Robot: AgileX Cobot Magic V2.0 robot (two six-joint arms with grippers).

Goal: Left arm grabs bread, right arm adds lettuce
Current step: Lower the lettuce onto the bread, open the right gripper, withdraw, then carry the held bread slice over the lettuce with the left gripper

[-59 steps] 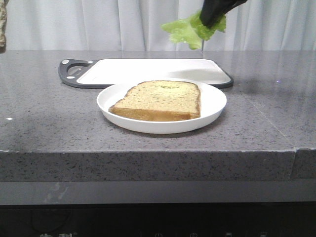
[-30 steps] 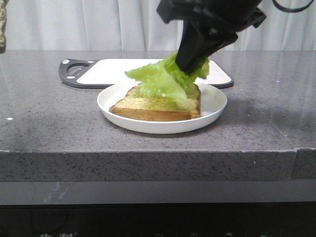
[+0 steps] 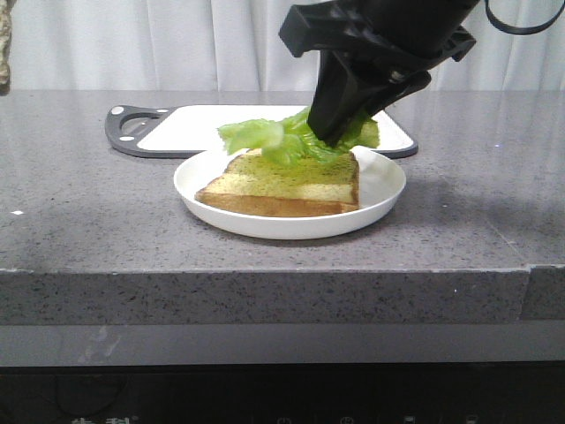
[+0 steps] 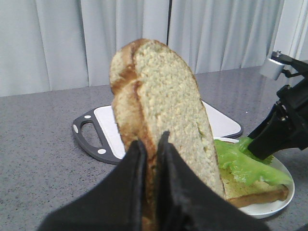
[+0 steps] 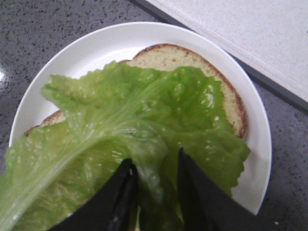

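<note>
My left gripper (image 4: 150, 144) is shut on the bread (image 4: 163, 96), a toast slice held upright above the counter; neither shows clearly in the front view. A second slice (image 3: 282, 185) lies flat on a white plate (image 3: 380, 190). My right gripper (image 3: 331, 132) is letting go of the ruffled green lettuce (image 3: 282, 141), low over that slice. In the right wrist view the fingers (image 5: 155, 159) stand apart on either side of a fold of the lettuce (image 5: 134, 110), which covers most of the slice (image 5: 168, 55) on the plate (image 5: 86, 48).
A white cutting board (image 3: 229, 124) with a dark grey handle lies just behind the plate. The grey stone counter ends at a front edge close to the plate. White curtains hang behind.
My right gripper has come down from high at the back with the lettuce, which now rests low over the slice on the plate and has spread flatter.
</note>
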